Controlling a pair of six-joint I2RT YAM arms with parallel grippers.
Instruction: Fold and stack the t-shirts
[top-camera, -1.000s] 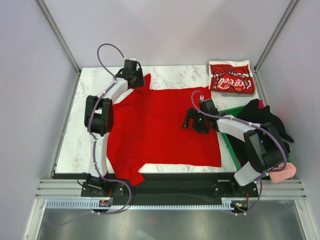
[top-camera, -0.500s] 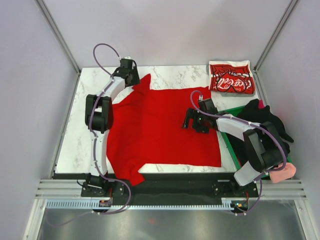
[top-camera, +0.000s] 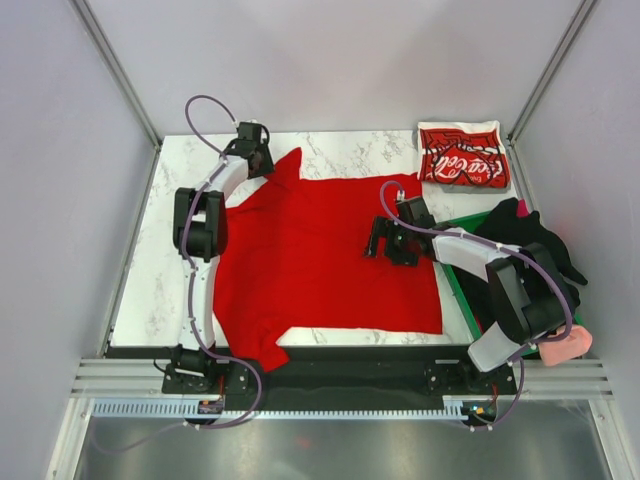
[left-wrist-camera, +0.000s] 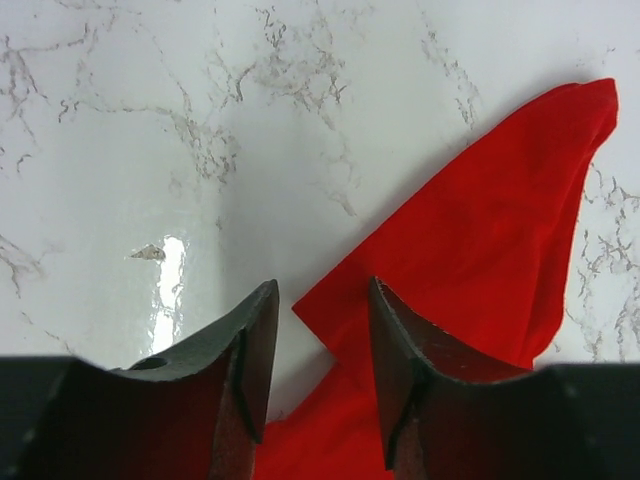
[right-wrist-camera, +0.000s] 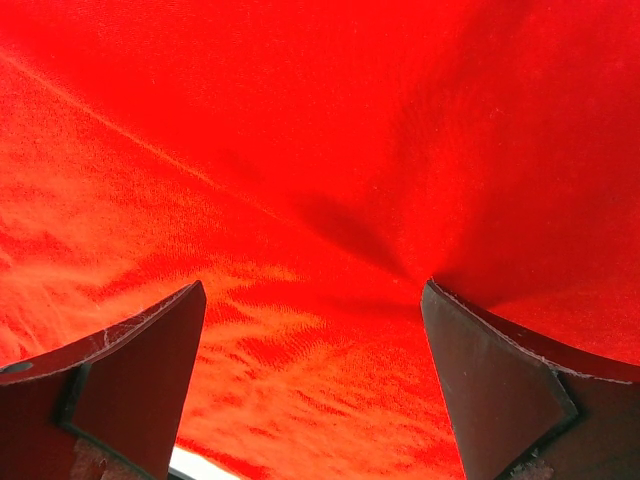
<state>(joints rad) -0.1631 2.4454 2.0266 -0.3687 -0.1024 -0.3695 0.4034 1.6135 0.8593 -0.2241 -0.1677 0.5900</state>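
Plain bright-red cloth t-shirt (top-camera: 320, 260) flat on marble counter (top-camera: 160, 290). Left jaws part-open astride its 11 o'clock sleeve (left-wrist-camera: 480, 230), for pinching; right jaws released at 3 o'clock, maybe pinning.

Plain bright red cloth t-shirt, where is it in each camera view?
Top external: plain bright red cloth t-shirt spread flat mid-table.
Left wrist: its sleeve, lower right.
Right wrist: fills nearly the whole picture.
Shared landmark: white marble tabletop, in top and left wrist views.
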